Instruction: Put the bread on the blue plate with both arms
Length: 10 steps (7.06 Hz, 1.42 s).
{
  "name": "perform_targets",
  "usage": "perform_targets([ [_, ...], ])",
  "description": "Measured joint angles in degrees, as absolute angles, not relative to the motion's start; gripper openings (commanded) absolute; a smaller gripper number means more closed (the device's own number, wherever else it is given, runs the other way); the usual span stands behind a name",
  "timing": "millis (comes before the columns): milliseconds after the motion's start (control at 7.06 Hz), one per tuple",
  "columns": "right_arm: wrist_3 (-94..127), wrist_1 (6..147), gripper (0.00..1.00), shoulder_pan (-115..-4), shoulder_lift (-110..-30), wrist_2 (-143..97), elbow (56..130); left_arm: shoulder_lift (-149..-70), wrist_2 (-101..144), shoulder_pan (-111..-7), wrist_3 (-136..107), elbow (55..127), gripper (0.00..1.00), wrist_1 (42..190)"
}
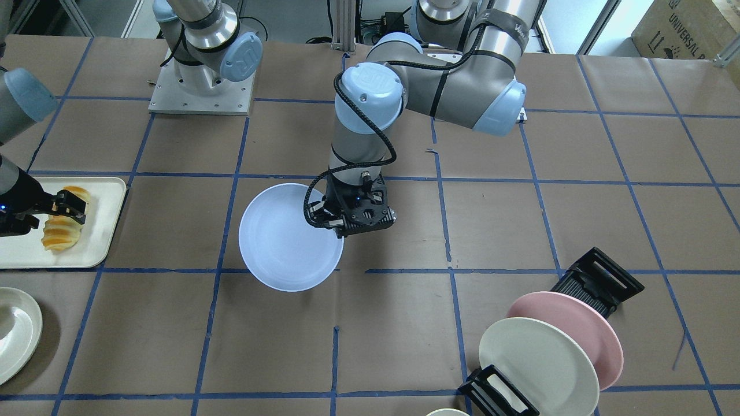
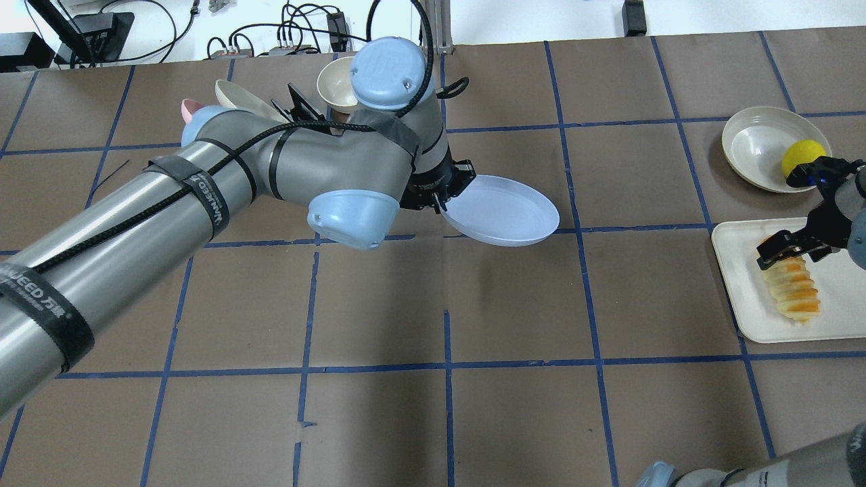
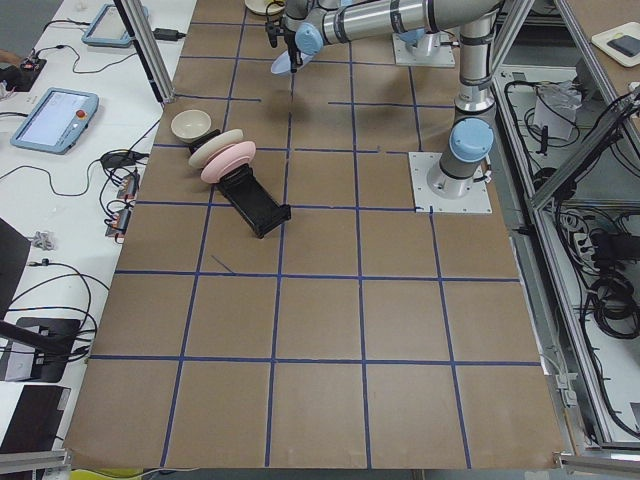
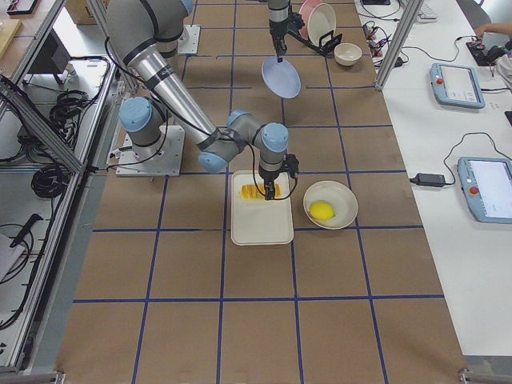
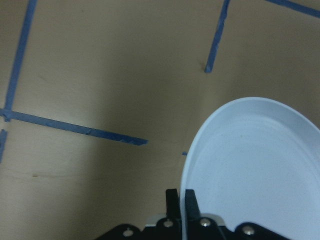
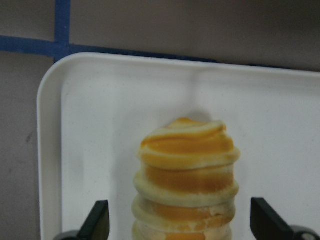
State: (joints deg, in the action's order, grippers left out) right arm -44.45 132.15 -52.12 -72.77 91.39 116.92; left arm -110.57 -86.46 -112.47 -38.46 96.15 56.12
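Note:
The blue plate (image 1: pixel 286 237) hangs tilted above the table, and my left gripper (image 1: pixel 347 222) is shut on its rim. The left wrist view shows the two fingers (image 5: pixel 173 200) pinching the plate's edge (image 5: pixel 255 170). The plate also shows in the overhead view (image 2: pixel 504 210). The bread (image 2: pixel 793 294), with orange and pale yellow ridges, lies on a white tray (image 2: pixel 744 297). My right gripper (image 2: pixel 788 247) is open and straddles one end of the loaf. In the right wrist view the bread (image 6: pixel 185 170) lies between the spread fingers (image 6: pixel 100 222), with gaps on both sides.
A cream bowl (image 2: pixel 754 138) with a yellow ball (image 2: pixel 803 157) stands beside the tray. A black rack (image 1: pixel 601 283) holds a pink plate (image 1: pixel 584 323) and a cream plate (image 1: pixel 537 364). A small cream bowl (image 2: pixel 336 81) stands next to the rack.

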Motion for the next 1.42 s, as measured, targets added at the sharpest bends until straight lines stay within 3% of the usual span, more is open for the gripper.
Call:
perform_targets([
  [142, -44.37, 132.68, 0.46, -52.12, -72.24, 91.35, 116.98, -111.06, -86.36, -113.07, -39.15, 96.75, 1.0, 55.52],
  [283, -44.49, 132.86, 0.07, -52.13, -72.08, 91.39, 117.0, -111.32, -86.25, -113.21, -39.17, 96.98, 1.0, 55.3],
  [850, -49.62, 132.28, 0.05, -52.45, -73.11, 92.51, 116.86, -109.63, -86.39, -104.49, -15.78, 93.65, 1.0, 59.68],
  [1416, -45.77, 127.06, 0.07, -59.56, -81.54, 93.46, 113.96, -108.29, -86.7, -93.3, 4.4, 81.48, 1.0, 82.58],
])
